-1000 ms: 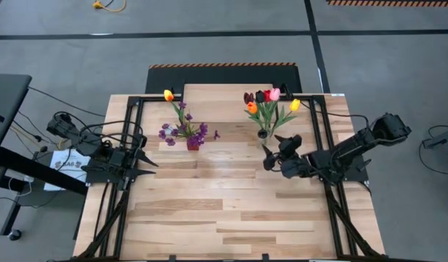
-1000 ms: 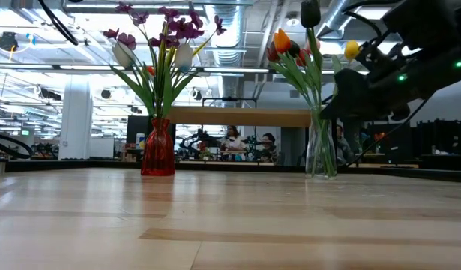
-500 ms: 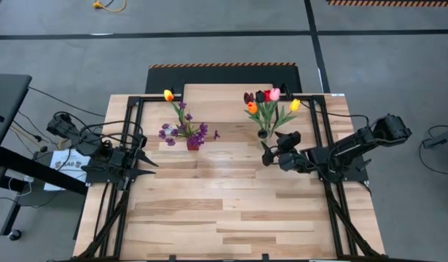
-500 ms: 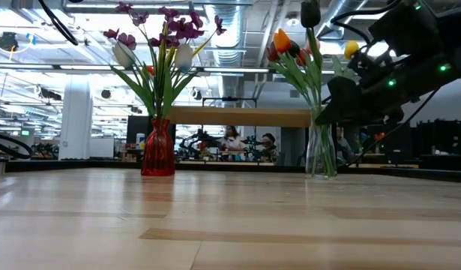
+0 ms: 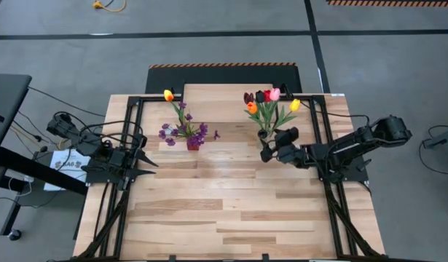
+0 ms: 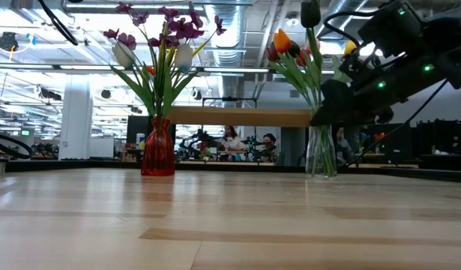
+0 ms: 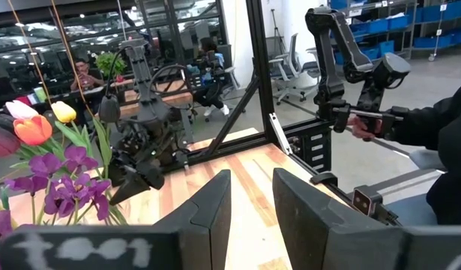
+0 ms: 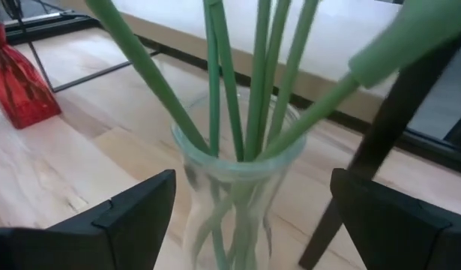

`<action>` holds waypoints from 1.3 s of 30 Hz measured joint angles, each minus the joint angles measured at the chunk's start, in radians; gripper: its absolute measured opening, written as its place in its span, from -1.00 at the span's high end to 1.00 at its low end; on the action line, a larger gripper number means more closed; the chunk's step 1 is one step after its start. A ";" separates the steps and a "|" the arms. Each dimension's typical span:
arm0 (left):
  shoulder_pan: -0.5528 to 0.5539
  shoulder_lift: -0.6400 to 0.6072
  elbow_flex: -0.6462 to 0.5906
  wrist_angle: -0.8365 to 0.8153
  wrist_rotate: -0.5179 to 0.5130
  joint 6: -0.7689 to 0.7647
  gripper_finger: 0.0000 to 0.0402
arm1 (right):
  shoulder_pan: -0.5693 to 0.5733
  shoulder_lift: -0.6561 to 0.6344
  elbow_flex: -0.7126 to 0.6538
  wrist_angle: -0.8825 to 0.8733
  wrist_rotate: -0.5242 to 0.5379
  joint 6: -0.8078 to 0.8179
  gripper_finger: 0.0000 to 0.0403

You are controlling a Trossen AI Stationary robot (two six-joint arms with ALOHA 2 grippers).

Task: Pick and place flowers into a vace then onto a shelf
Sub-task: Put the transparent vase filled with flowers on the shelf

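Left gripper [image 5: 146, 164] parked at the table's [image 5: 231, 211] 9 o'clock edge, nothing between its fingers. Left wrist view: the two dark fingers [image 7: 209, 212] stand slightly parted, a narrow gap between them, gripping nothing.

Red vase [image 5: 193, 144] toward 11 o'clock of table centre, upright, holding purple sprigs [image 5: 198, 133] and a yellow tulip [image 5: 168, 95]. Low view: the same red vase [image 6: 158, 148] stands upright on the tabletop with green stems fanning out above it.

Clear glass vase [image 5: 263, 133] toward 1 o'clock of centre, upright on the tabletop, well apart from the red one. It holds the flowers [image 5: 266, 102]: orange, dark maroon, red, pink and yellow tulip heads leaning toward 12 o'clock. Right wrist view: several green stems [image 8: 256, 82] pass through the glass rim.

Shelf [image 5: 231, 92] at the table's 12 o'clock edge, just behind both vases; light plank top with nothing on it. Both vases remain on the table, not on the shelf.

Right gripper [image 5: 269, 143] just at 4 o'clock of the glass vase, arm reaching in from 3 o'clock. Jaws spread wide; right wrist view shows one finger on each side of the vase [image 8: 234, 199], gaps visible, no contact seen.
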 joint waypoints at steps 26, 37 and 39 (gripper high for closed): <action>0.000 0.000 0.000 -0.001 0.000 -0.005 0.55 | -0.072 0.000 0.000 0.049 -0.059 -0.051 -0.69; 0.000 0.000 0.000 -0.001 0.000 -0.007 0.55 | -0.072 0.000 0.000 0.051 -0.059 -0.051 -0.69; 0.000 0.000 0.000 -0.001 0.000 -0.011 0.55 | -0.072 0.000 0.000 0.051 -0.058 -0.051 -0.68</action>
